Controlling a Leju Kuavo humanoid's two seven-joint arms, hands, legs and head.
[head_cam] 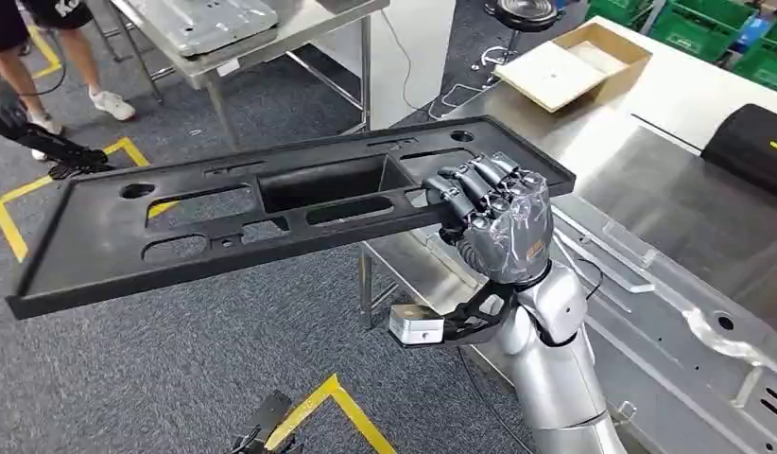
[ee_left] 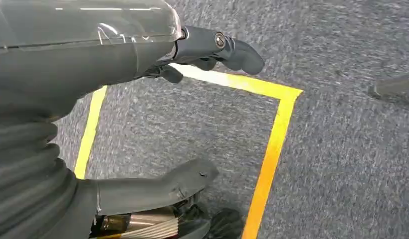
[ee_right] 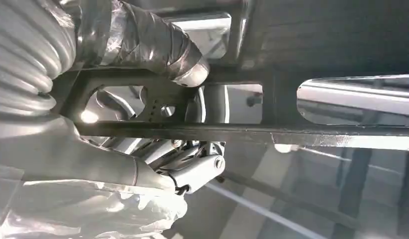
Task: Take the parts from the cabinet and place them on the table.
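Black panel (head_cam: 224, 222) roughly level, lengthwise leftward, right hand (head_cam: 498, 222) gripping

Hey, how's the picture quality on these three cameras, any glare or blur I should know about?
Head view: sharp and evenly lit, soft sheen on the metal table, the black plastic panel in the right hand matte. Left wrist view: carpet smeared by motion blur, reflections on the clear cover beside the left hand. Right wrist view: very close and soft, bright glare on the wrapped thumb and through the panel's slots.
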